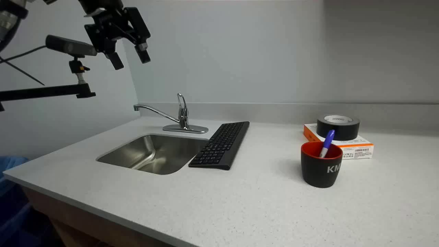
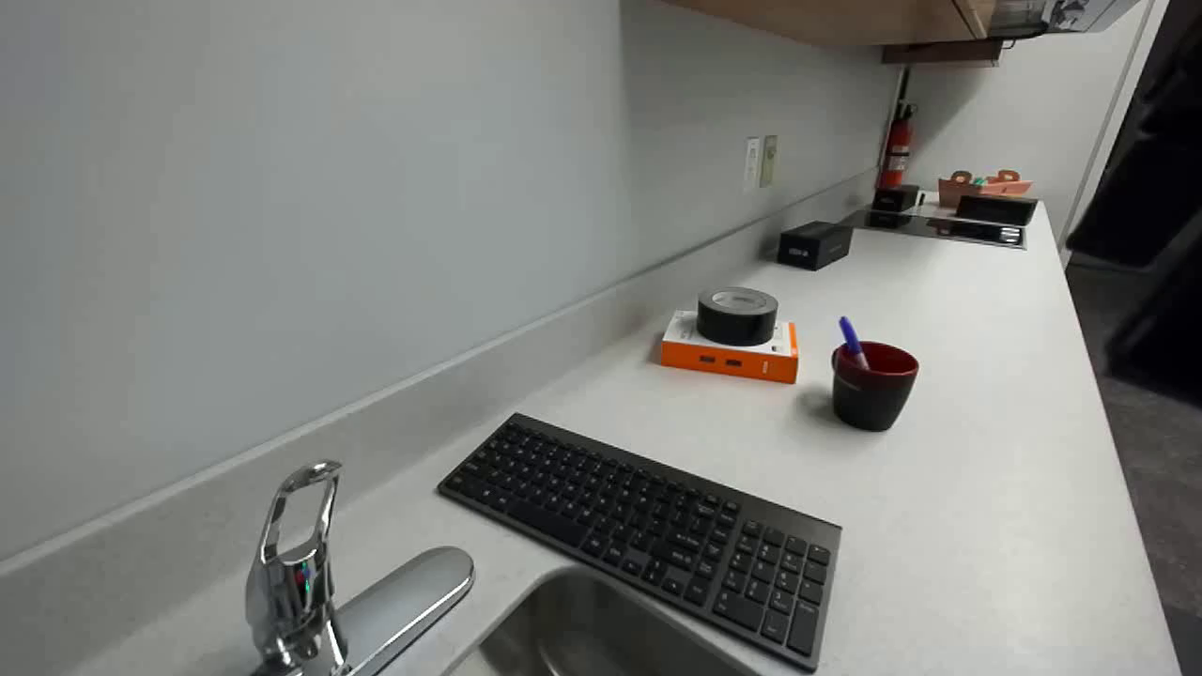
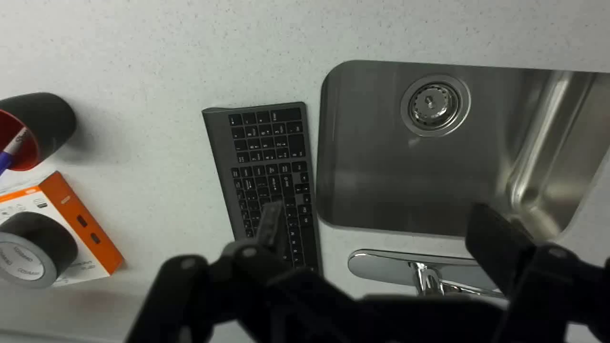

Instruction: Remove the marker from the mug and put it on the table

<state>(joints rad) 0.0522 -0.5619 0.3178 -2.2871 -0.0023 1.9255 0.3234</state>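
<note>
The blue marker (image 1: 328, 141) stands tilted in the black mug (image 1: 318, 173), blue end up and pale end down inside the red interior. The marker (image 2: 852, 338) and mug (image 2: 869, 399) also show in an exterior view. In the wrist view the marker (image 3: 14, 145) and mug (image 3: 52, 119) are at the left edge, partly cut off. The mug stands upright on the light grey table (image 1: 240, 202). My gripper (image 1: 131, 62) is open and empty, high above the sink side, far from the mug. In the wrist view its fingers (image 3: 376, 216) are wide apart over the keyboard and sink.
A black keyboard (image 1: 221, 144) lies between the mug and the steel sink (image 1: 151, 154). The faucet (image 1: 183, 118) rises behind the sink. A black tape roll (image 1: 337, 129) sits on a white and orange box (image 1: 360, 149) beside the mug. A camera (image 1: 70, 46) stands near the gripper.
</note>
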